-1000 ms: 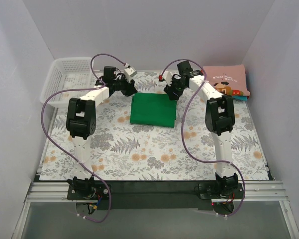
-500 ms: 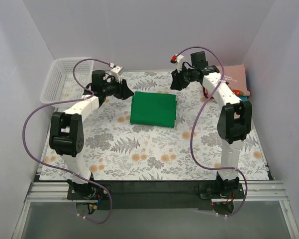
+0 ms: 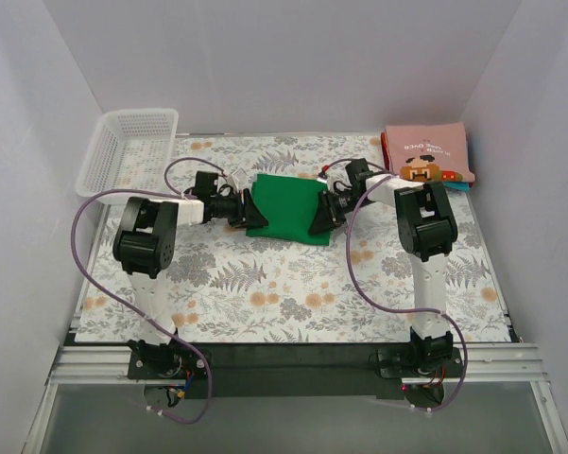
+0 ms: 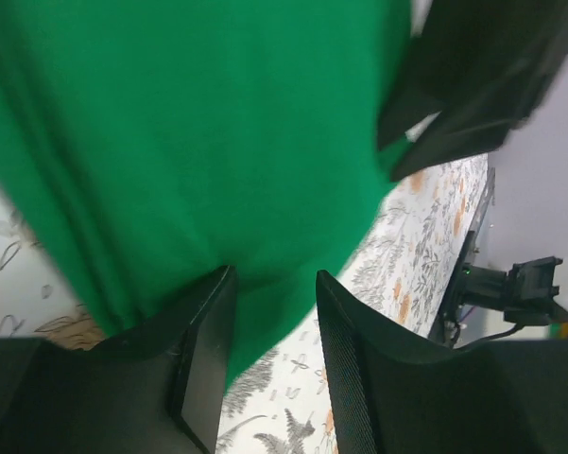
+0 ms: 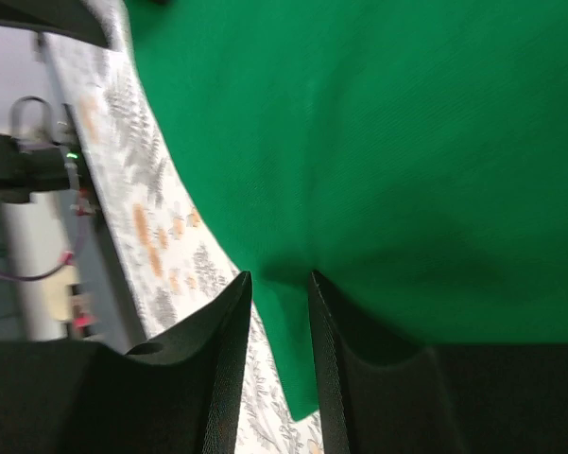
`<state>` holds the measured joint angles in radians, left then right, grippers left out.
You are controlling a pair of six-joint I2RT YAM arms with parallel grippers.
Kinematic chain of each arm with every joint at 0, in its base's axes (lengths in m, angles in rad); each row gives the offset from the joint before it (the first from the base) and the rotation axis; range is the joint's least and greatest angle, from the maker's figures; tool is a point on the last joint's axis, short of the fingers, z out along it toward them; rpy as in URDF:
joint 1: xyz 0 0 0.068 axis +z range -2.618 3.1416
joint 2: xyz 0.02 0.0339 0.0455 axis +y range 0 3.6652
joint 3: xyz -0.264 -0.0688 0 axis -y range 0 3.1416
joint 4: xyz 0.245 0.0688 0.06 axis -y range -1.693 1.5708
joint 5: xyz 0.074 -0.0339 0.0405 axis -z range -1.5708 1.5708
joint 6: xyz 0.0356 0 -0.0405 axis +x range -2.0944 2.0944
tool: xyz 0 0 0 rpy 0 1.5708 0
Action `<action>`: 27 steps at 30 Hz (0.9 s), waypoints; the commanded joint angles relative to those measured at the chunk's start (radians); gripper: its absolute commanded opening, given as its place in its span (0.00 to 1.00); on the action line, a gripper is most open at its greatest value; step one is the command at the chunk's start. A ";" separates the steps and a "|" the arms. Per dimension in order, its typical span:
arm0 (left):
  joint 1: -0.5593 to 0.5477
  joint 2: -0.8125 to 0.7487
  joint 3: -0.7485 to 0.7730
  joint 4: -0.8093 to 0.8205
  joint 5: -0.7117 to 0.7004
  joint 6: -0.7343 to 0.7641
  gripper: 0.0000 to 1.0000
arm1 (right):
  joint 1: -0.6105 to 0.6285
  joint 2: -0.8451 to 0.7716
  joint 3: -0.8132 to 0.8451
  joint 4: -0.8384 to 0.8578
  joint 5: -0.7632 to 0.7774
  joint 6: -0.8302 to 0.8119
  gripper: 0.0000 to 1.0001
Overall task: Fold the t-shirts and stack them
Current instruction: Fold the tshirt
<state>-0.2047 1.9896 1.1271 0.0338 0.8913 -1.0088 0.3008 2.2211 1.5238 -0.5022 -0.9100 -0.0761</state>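
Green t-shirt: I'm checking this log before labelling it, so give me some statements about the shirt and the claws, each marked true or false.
1. The green t-shirt lies folded on the table. True.
2. The left claw hangs over the basket. False: it is at the shirt's left edge, and the basket stands apart in the far left corner.
3. The right claw has green cloth between its fingers. True.
4. The pink t-shirt lies on the green one. False: it lies apart in the far right corner.
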 commanded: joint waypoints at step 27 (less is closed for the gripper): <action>-0.038 -0.275 -0.146 0.245 0.042 -0.255 0.37 | -0.037 -0.192 0.004 0.033 -0.113 0.028 0.34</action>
<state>-0.2230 1.6318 0.8783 0.1715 0.9909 -1.1969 0.2741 1.9457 1.4540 -0.5167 -1.0073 -0.1120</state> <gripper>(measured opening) 0.373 0.352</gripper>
